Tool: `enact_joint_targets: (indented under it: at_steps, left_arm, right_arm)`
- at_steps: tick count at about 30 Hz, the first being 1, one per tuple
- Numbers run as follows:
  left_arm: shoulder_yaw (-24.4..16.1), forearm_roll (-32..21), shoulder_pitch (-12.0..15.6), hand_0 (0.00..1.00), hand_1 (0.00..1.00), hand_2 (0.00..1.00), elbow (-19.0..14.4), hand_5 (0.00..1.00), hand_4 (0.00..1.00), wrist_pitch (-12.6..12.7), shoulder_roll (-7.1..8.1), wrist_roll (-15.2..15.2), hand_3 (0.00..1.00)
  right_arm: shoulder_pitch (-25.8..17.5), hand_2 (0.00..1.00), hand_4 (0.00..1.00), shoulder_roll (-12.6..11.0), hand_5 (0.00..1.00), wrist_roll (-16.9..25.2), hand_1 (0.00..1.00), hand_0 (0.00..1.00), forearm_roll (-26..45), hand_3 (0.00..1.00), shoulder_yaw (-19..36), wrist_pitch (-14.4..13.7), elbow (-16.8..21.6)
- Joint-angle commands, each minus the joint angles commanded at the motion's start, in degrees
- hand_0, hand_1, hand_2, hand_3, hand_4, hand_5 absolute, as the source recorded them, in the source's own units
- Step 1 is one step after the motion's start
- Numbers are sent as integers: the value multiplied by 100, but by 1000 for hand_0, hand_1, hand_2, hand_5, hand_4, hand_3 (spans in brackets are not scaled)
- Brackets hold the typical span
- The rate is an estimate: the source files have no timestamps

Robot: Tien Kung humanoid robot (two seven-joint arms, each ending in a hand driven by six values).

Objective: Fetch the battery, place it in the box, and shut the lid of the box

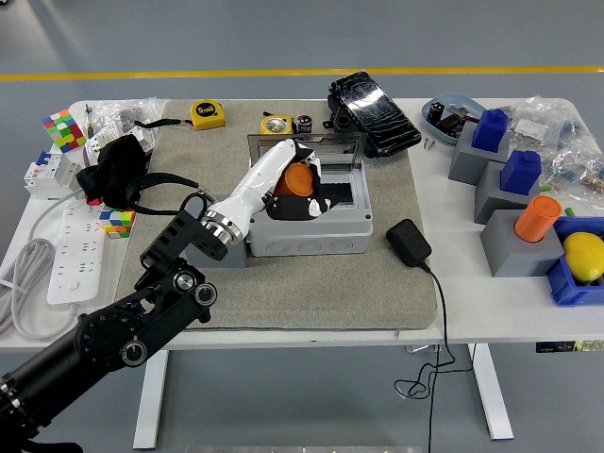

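Observation:
My left hand (298, 186) is shut on an orange cylindrical battery (299, 178) and holds it just above the dark opening of the grey box (307, 225) in the middle of the mat. The box's clear lid (306, 149) stands upright at its back edge. My black left arm crosses the mat from the lower left and hides the grey holder block that stands left of the box. A second orange battery (538, 218) stands in a grey block (518, 247) at the right. My right arm is out of view.
A black adapter (409, 242) with its cable lies right of the box. Two yellow tape measures (209, 114) and a black case (374, 112) lie behind it. Blue pieces on grey blocks (494, 156), a lemon (584, 257), a power strip (66, 257) and puzzle cubes (62, 129) line the sides.

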Motion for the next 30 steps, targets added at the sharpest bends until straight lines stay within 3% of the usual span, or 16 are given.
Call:
enact_joint_targets:
  at_steps: [7, 13, 22, 30]
  left_arm:
    - [335, 476, -563, 213, 140, 199, 457, 2, 893, -5, -269, 653, 252]
    - [579, 611, -961, 214, 140, 200, 1007, 2, 941, -103, -269, 1146, 257]
    - [798, 486, -1278, 215, 142, 202, 1476, 2, 963, -131, -269, 1322, 264]
    - [822, 400, -1331, 222, 158, 208, 1472, 33, 992, -122, -269, 1295, 288]
  right_arm:
    - [-33, 570, 919, -4, 471, -10, 595, 566, 57, 544, -49, -3, -11]
    - [-35, 570, 918, 4, 471, -12, 595, 566, 51, 544, -63, -11, -4]
    - [-19, 569, 918, 5, 471, -15, 595, 563, 63, 544, -124, -12, 2]
    - [-11, 567, 916, -10, 470, -14, 595, 563, 57, 543, -147, -15, 8]
